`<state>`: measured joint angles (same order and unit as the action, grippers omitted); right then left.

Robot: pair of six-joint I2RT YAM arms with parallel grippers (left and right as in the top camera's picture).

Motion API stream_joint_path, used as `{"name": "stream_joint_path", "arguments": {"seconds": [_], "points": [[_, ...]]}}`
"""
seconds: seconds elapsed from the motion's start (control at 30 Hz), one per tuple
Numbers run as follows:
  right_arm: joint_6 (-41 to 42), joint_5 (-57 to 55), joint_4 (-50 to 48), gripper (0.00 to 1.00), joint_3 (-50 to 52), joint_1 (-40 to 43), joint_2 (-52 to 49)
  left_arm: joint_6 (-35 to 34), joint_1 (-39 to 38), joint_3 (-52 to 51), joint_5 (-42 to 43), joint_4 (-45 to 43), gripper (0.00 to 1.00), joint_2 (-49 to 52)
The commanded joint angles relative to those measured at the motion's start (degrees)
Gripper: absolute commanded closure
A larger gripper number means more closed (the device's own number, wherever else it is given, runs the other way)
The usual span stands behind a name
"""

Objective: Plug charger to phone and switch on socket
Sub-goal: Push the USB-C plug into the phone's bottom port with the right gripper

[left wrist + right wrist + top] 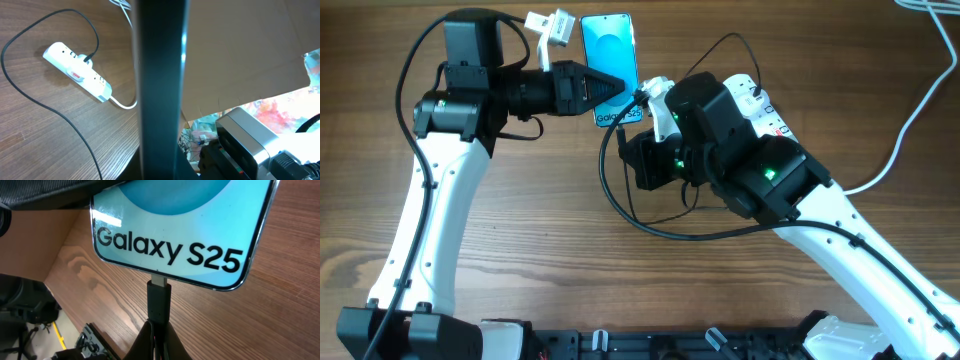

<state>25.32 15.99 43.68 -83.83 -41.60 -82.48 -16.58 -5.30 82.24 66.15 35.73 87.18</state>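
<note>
The phone [608,40] has a cyan screen and is held up above the table's far middle. My left gripper [603,86] is shut on its left edge. In the left wrist view the phone [160,75] is a dark upright bar seen edge-on. My right gripper [656,103] is shut on the charger's black plug [159,302]. The plug's metal tip is at the port in the phone's [175,225] "Galaxy S25" end. My right fingers [160,342] pinch the plug from both sides. The black charger cable [620,200] loops over the table. The white socket [766,108] lies partly under my right arm. In the left wrist view the socket [75,69] has the cable plugged in.
The socket's thick white cord [910,110] runs off to the far right; it also shows in the left wrist view [122,104]. A small white object [550,26] sits by the phone's far left corner. Bare wood lies in front of both arms.
</note>
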Motion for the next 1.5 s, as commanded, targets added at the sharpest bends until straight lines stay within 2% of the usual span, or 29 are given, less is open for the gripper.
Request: {"name": "stream_joint_path", "arguments": {"seconds": [0.0, 0.9, 1.27, 1.47], "points": [[0.2, -2.27, -0.81, 0.96, -0.7, 0.04, 0.85, 1.4, 0.0, 0.26, 2.89, -0.37, 0.96, -0.04], [1.57, -2.73, -4.55, 0.96, -0.7, 1.49, 1.01, 1.42, -0.02, 0.26, 3.5, 1.33, 0.96, -0.04], [-5.95, -7.8, -10.34, 0.94, -0.7, 1.99, 1.01, 1.44, -0.02, 0.26, 3.5, 2.93, 0.96, -0.04], [-7.28, -10.45, -11.54, 0.93, -0.7, 1.99, 1.01, 4.42, -0.02, 0.26, 3.48, 5.49, 0.96, -0.04]]}}
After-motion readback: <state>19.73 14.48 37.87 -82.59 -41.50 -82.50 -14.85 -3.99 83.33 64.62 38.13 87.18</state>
